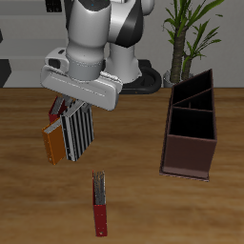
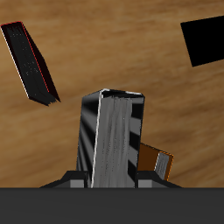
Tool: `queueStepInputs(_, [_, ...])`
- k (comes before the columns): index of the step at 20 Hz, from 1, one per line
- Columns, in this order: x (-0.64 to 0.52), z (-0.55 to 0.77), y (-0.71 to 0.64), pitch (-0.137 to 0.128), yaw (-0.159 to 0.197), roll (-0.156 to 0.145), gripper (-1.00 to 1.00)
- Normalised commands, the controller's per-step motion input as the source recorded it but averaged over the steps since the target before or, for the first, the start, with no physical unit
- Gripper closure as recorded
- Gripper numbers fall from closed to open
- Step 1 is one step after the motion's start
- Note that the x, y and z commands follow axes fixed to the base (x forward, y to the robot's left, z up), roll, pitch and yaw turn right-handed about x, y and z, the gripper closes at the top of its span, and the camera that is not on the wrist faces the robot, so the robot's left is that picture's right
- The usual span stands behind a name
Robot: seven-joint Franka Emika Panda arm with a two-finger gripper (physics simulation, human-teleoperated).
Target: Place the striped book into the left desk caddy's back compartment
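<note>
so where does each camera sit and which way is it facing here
Exterior view: in front and above, facing the robot's base; shows the arm, gripper, desk caddy on the right.
Wrist view: on the gripper, looking down at the table; gripper body edges the frame.
Shared: striped book, orange book, dark red book.
</note>
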Motion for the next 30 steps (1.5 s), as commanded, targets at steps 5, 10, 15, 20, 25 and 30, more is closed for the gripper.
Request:
queueStepInputs(5, [-0.67, 0.54, 0.38, -0.080, 0.025, 0.031, 1.00])
queueStepInputs(10, [-0.45, 0.26, 0.38, -0.045, 0.025, 0.037, 1.00])
queueStepInputs(15, [-0.45, 0.15, 0.39, -0.024, 0.015, 0.043, 1.00])
queueStepInputs(20, [-0.57, 0.07, 0.49, -0.028, 0.024, 0.044, 1.00])
queueStepInputs(25, [-0.47, -0.05, 0.25, -0.006, -0.006, -0.053, 1.00])
queueStepInputs(30, [-0.28, -0.06, 0.05, 0.016, -0.026, -0.058, 1.00])
